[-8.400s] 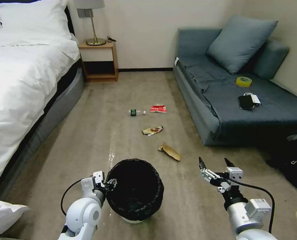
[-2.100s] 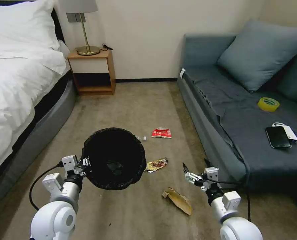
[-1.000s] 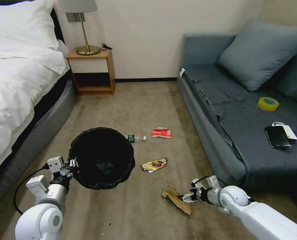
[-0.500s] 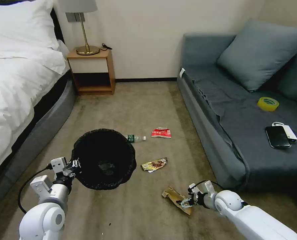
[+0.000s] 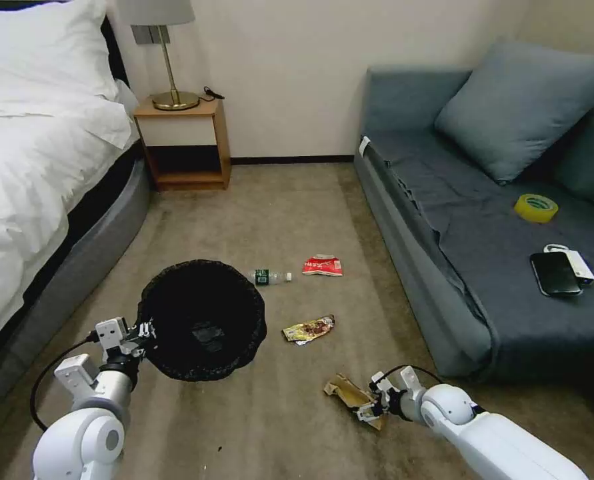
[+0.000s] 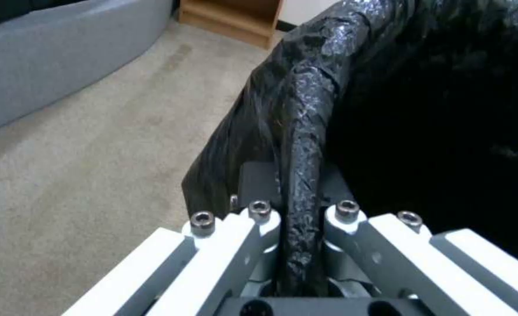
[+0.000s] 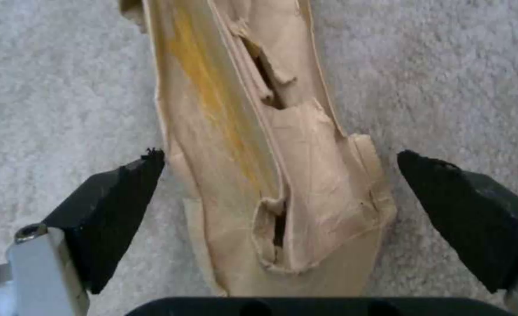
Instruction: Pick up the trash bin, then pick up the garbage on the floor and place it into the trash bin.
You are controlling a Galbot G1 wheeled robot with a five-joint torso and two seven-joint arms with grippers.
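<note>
Two tools work: the left tool (image 5: pixel 145 331), lower left, clamps the trash bin (image 5: pixel 202 320) rim for carrying; the right tool (image 7: pixel 279 199) straddles the crumpled paper bag (image 7: pixel 259 145), wide, for pinching.

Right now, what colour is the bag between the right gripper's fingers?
Light brown with a yellow streak; the bag shows best in the right wrist view.

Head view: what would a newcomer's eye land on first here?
The left gripper holds the black-lined bin by its rim above the carpet. At lower right, the right gripper is down at the brown paper bag, open fingers on either side of it. A bottle, a red packet and a wrapper lie beyond.
</note>
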